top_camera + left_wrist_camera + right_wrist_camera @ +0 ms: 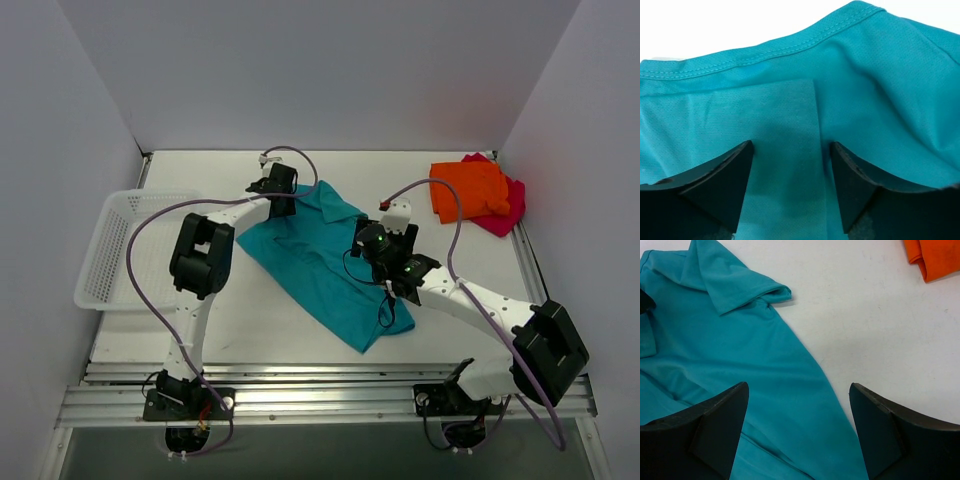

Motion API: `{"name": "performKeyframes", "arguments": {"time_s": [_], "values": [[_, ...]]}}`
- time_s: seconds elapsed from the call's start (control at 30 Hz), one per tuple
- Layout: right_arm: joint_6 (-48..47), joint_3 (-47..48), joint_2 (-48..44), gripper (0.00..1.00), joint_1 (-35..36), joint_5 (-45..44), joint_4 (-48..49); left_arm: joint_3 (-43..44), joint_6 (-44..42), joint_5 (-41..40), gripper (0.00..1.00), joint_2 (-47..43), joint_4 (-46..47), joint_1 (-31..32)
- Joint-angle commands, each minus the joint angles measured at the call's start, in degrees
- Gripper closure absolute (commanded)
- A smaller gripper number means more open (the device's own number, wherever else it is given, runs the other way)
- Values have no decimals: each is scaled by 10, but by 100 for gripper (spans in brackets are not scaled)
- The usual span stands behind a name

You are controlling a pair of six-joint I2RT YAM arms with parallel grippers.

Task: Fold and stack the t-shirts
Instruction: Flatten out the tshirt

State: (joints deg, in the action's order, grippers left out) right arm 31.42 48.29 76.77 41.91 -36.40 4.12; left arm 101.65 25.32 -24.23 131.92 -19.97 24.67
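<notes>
Left gripper (pixel 791 146) jaws spread over teal shirt (pixel 318 272), centre frame; right gripper (pixel 798 386) jaws spread above its edge; orange shirt (pixel 468 188) upper right.

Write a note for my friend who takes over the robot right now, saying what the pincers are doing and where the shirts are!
Left pincer: open, low over the teal shirt near a stitched edge; cloth lies between its fingers, seemingly not gripped.
Right pincer: open, holding nothing, above the teal shirt's right edge.
Shirts: the teal one lies spread and rumpled mid-table; the orange shirt sits on the pink shirt in the far right corner.
Done: orange and pink look folded and stacked.
Left: fold the teal shirt and add it to that pile.
</notes>
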Motion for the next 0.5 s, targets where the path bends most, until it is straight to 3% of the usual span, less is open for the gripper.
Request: {"name": "performKeyframes", "arguments": {"time_s": [0.0, 0.27, 0.47], "values": [[0, 9, 9, 23, -6, -5, 12, 6, 8, -25, 30, -6, -4, -8], [0, 15, 30, 23, -7, 1, 12, -22, 10, -32, 36, -32, 13, -12], [0, 18, 37, 23, -7, 2, 12, -27, 10, -41, 49, -43, 12, -12]]}}
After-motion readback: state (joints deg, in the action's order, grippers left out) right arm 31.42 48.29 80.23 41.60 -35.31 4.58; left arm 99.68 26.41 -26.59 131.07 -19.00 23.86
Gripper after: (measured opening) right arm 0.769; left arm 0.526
